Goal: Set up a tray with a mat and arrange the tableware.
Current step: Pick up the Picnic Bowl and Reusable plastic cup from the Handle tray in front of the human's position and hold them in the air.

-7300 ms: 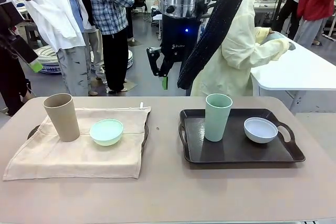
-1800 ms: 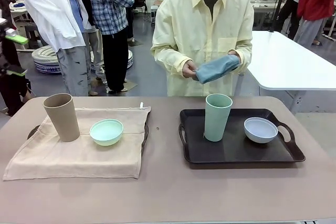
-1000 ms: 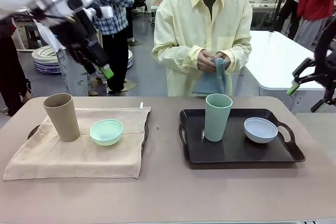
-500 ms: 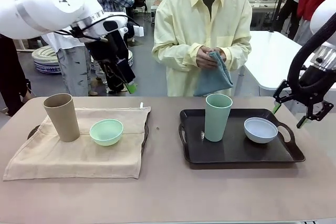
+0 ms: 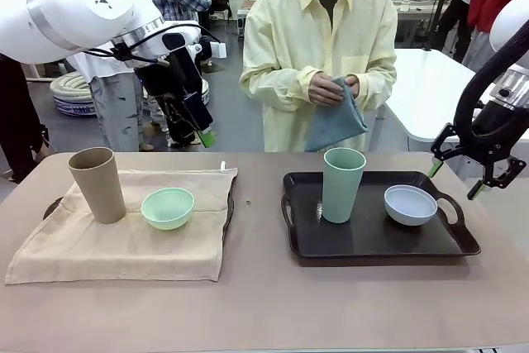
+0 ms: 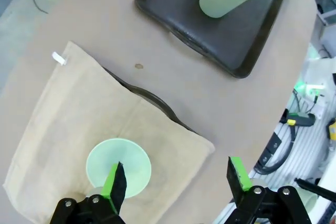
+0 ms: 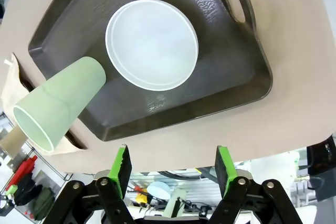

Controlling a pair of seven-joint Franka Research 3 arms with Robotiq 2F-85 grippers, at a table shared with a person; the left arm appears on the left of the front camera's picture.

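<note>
Seemingly clearing dark plastic tray point(image 5: 374, 253) for blue cloth mat point(image 5: 335, 126) (left gripper point(image 6: 174, 174), right gripper point(image 7: 170, 163) wide, empty); next, lifting tall pale-green cup point(image 5: 343, 183) out.

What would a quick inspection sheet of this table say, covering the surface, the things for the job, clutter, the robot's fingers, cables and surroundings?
Surface: tan table, one small brown spot.
Job's things: tan cup and mint bowl stand on a beige cloth that covers the left tray; pale green cup and white bowl stand on the bare dark tray.
Clutter: nothing seen.
Fingers: left fingers open, empty, raised over the beige cloth; right fingers open, empty, raised beside the dark tray.
Cables: black cable along the right arm.
Surroundings: a person across the table holds a blue cloth in both hands; other people stand behind.
</note>
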